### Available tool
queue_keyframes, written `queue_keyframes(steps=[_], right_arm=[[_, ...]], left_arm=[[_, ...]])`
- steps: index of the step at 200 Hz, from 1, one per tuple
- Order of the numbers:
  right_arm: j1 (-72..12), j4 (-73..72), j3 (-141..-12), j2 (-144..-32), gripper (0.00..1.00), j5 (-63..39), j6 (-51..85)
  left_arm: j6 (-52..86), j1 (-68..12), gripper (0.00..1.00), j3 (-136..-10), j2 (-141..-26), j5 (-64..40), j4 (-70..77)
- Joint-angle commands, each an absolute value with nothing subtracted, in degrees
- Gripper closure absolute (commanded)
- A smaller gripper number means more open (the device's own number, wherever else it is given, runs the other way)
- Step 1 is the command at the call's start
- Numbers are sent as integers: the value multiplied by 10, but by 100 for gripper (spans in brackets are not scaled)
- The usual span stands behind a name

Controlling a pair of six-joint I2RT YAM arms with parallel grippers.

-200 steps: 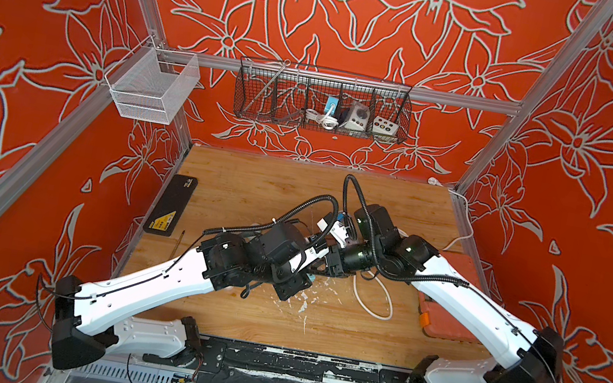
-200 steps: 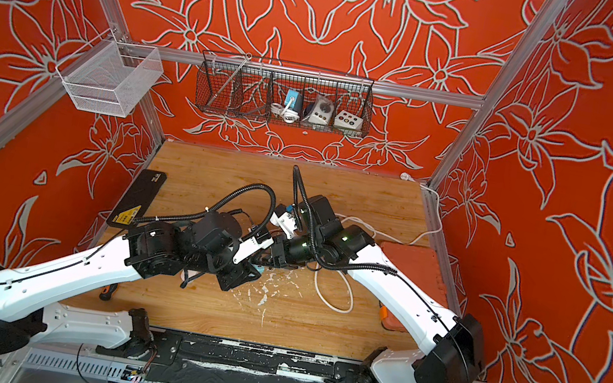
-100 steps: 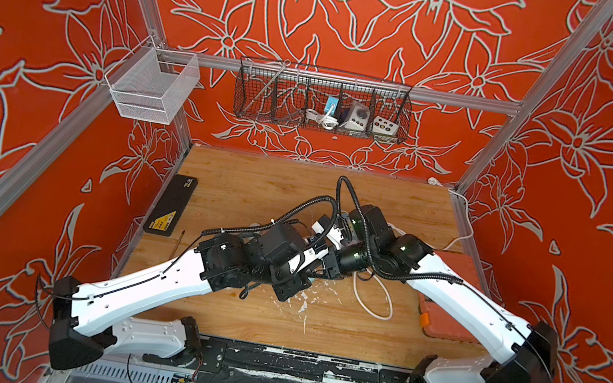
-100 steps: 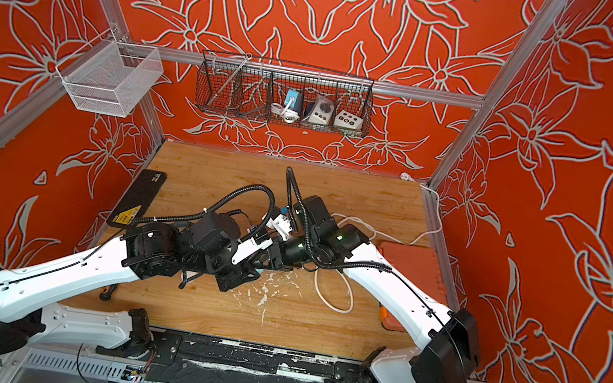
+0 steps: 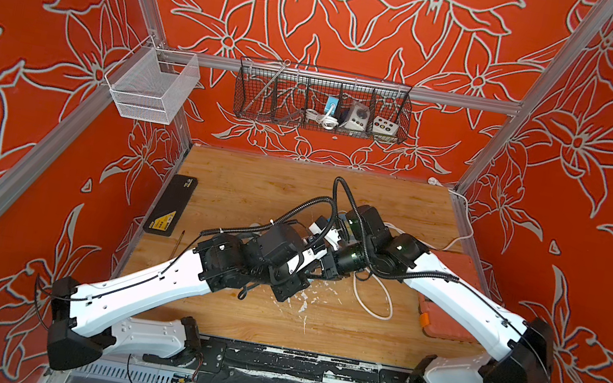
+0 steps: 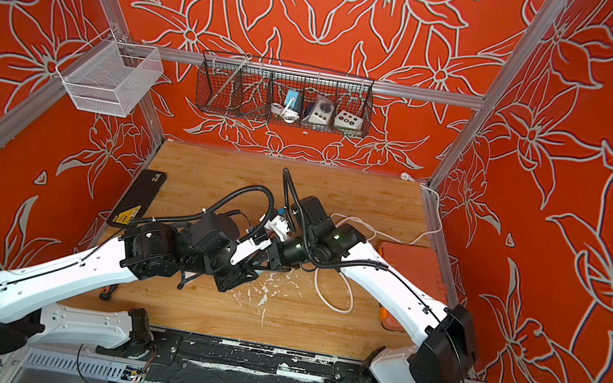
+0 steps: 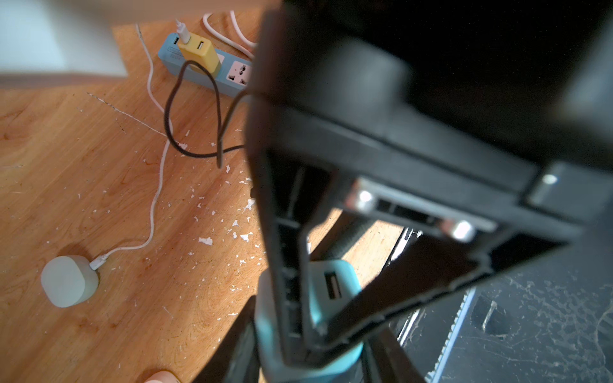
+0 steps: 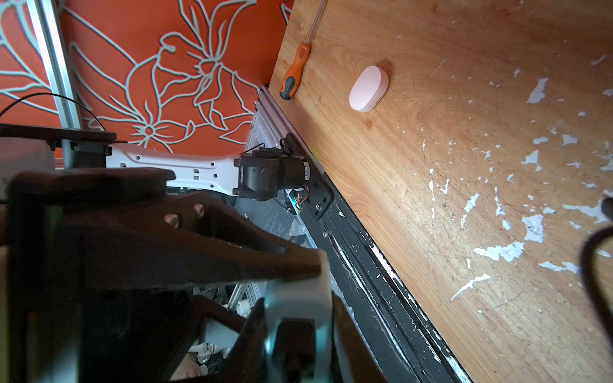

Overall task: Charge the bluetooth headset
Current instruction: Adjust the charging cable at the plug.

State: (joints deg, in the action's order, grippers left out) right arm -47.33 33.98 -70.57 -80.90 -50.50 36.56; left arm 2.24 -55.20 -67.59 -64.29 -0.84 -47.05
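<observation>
Nearest, on the near-left of the wooden table (image 5: pixel 256 180), a pink oval object lies flat just beside an orange-handled screwdriver (image 8: pixel 295 71). Both top views hide it under the left arm. In the left wrist view a white cable (image 7: pixel 156 199) ends at the whitish headset case's edge; whether its plug is seated cannot be told.

Mid-table the two arms meet on one teal charger block (image 7: pixel 348 278). The left gripper (image 7: pixel 308 348) has its jaws partly open with the block between them, seemingly bearing on both flanks. The right gripper (image 8: pixel 298 298) is clamped across the same block from the opposite side. This looks like a hand-over or re-grip, probably to turn the block toward a socket with its USB port left uncovered.

Just beyond lies a blue power strip (image 7: pixel 199 78) carrying a yellow adapter (image 7: pixel 199 53), with one socket free beside it.

To the right, a red case (image 5: pixel 465 265) sits under the right arm.

On the far wall, a black wire basket (image 5: pixel 243 106) holds a leaning rod (image 5: pixel 268 85) in its left part. Its right compartments hold a coiled white lead (image 5: pixel 321 117), a white plug adapter (image 5: pixel 353 116) and a dotted white box (image 5: pixel 385 125). The white mesh basket (image 5: pixel 149 90) on the left rail shows nothing inside.
</observation>
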Motion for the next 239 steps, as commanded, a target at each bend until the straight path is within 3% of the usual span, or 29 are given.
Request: queue_keyframes(steps=[1, 19, 45, 106, 142, 175, 209, 239], right_arm=[[-476, 322, -694, -794, 87, -491, 361], [-466, 322, -685, -784, 88, -480, 354], [-446, 338, -679, -768, 89, -469, 334], [-403, 386, -670, -718, 90, -389, 267], [-400, 416, -685, -691, 91, -347, 225], [-398, 420, -688, -675, 91, -369, 207], [-398, 443, -696, -665, 91, -325, 182], [-398, 425, -690, -654, 92, -357, 159]], left_arm=[[32, -556, 48, -674, -626, 10, -454], [47, -556, 39, -673, -617, 25, -459], [76, -546, 35, -674, -595, 33, -470], [163, -386, 35, -673, -557, -92, -463], [200, -356, 36, -674, -602, -121, -449], [263, -302, 34, -652, -627, -246, -386], [288, -293, 33, -633, -650, -287, -345], [331, -292, 31, -626, -677, -352, -304]])
